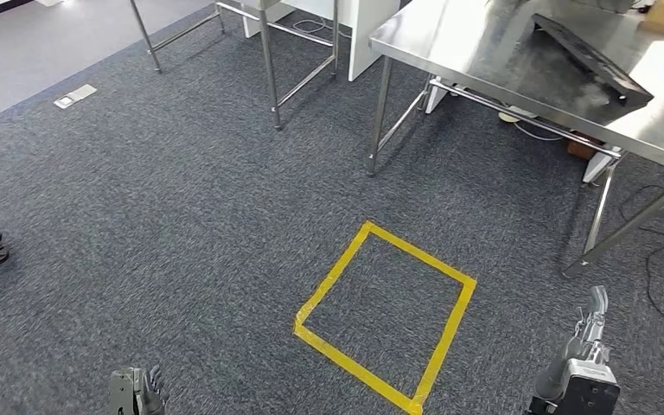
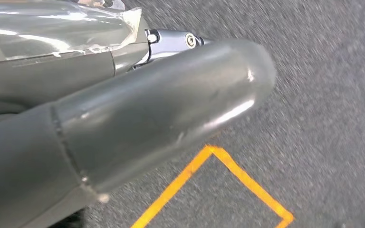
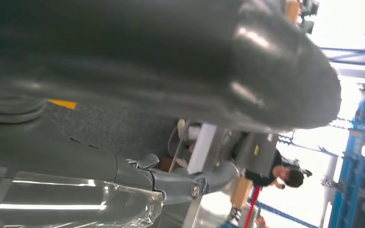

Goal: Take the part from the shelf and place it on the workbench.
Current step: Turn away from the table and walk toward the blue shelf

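The part, a dark, flat, elongated piece, lies on the steel workbench at the far right of the head view, near the bench's front edge and angled across its surface. It touches neither hand.

The left hand hangs low at the left, above the grey carpet. Its fingers point forward and hold nothing that can be seen; whether they are spread or curled cannot be told. In the left wrist view the thick grey thumb lies across the picture over the carpet and a corner of the yellow tape.

The right hand hangs low at the right, fingers extended upward in the picture and apart from any object; it holds nothing.

A square of yellow tape marks the carpet between the two hands, in front of the workbench legs. A second steel frame stands farther back. In the right wrist view a person appears beyond the bench.
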